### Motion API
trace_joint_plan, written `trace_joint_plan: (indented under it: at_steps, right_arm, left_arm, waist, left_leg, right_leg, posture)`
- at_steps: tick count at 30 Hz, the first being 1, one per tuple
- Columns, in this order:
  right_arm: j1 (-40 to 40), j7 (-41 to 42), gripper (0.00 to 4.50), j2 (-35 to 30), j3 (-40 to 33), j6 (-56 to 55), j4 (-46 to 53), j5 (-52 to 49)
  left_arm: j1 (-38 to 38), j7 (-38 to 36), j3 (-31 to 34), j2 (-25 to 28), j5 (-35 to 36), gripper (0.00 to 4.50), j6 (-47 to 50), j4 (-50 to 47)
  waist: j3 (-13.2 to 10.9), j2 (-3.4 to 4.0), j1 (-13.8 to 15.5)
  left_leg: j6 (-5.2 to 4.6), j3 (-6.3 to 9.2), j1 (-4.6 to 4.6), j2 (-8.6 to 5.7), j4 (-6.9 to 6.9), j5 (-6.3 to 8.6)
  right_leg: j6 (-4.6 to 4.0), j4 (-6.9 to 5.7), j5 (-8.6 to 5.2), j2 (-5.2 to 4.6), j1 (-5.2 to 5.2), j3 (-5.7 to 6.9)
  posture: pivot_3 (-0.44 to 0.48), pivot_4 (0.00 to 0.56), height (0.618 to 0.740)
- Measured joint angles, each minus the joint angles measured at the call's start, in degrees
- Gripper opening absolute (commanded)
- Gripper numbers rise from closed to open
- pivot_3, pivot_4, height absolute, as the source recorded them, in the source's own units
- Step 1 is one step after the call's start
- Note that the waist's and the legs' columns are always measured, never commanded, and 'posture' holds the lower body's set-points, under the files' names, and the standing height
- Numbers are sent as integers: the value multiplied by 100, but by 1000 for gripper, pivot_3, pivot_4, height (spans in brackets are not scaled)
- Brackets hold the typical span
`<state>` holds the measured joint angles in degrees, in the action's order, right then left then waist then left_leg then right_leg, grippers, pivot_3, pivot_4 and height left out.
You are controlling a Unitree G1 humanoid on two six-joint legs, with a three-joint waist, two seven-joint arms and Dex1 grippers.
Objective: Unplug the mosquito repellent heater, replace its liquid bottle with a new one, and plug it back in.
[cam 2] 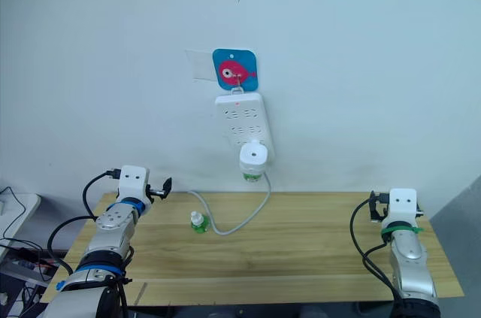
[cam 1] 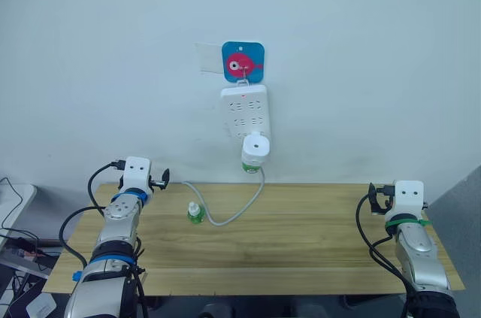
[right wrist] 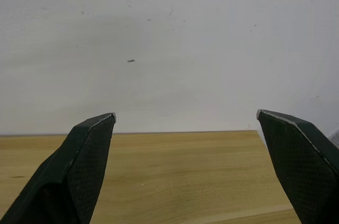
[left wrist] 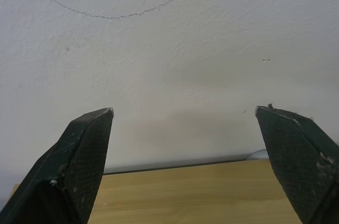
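At frame centre the mosquito repellent heater (cam 1: 255,145) sits plugged into the power strip (cam 1: 245,111); its bottle looks green. Left end effector (left wrist: 185,128) and right end effector (right wrist: 185,128) gape wide, empty.

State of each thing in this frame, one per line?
mosquito repellent heater: plugged into the power strip, bottle attached.
power strip: hanging on the wall.
spare liquid bottle: upright on the table, capped.
left gripper: open, empty.
right gripper: open, empty.
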<state>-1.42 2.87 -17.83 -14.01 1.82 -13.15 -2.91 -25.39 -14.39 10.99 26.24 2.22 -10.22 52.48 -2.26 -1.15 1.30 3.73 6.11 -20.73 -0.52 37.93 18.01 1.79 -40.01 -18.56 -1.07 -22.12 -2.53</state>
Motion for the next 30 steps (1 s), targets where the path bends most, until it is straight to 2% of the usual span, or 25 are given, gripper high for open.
trace_joint_plan:
  at_steps: [11,24,27,30]
  right_arm:
    - [43,-64,4500,-21,-56,0,0,6]
    - [67,-49,4500,-95,-53,0,34,7]
    - [255,-39,4500,-92,-40,54,357,8]
    - [584,108,4500,-95,106,367,1251,13]
  left_arm:
    - [-14,-263,105,114,201,4478,-280,265]
    - [3,-840,298,54,597,4478,-148,192]
    - [117,-1289,287,135,698,4478,-71,-86]
    - [238,-2107,175,331,891,4478,259,-807]
  waist:
    - [-2,2,-8]
    - [-5,7,-18]
    - [-14,16,-21]
    - [-59,56,-33]
  left_leg:
    - [-4,1,1,0,0,2]
    - [-7,2,1,0,0,4]
    - [-8,4,0,1,0,4]
    - [-23,8,1,1,3,13]
  right_leg:
    - [0,0,0,0,1,1]
    - [0,0,0,1,3,1]
    - [-1,1,0,1,3,2]
    - [-2,-1,-1,3,9,4]
  posture:
    - [132,75,740]
    - [112,93,740]
    - [106,110,740]
    - [103,123,740]
